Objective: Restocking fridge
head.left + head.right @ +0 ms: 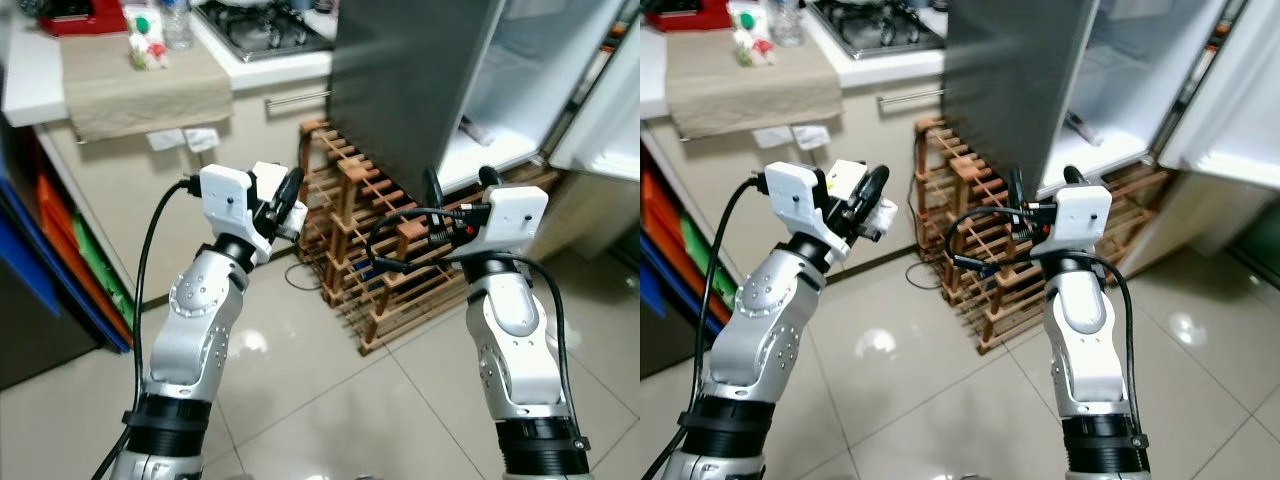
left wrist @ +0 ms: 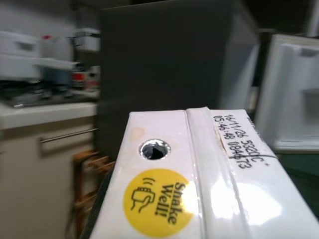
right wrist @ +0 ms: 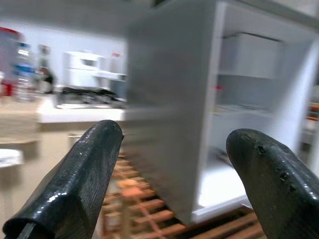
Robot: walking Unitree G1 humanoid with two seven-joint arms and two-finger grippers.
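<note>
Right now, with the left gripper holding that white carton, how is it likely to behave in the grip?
The carton has glossy faces that catch glare, so it may be slippery. Its flat sides suit the left gripper, and it shouldn't roll. The "Shake Well" sticker suggests liquid, so probably heavy for its size and crushable if squeezed.

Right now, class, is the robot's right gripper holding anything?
No. The right gripper is open, with the fridge and wooden rack visible beyond the gap between its two black fingers.
</note>
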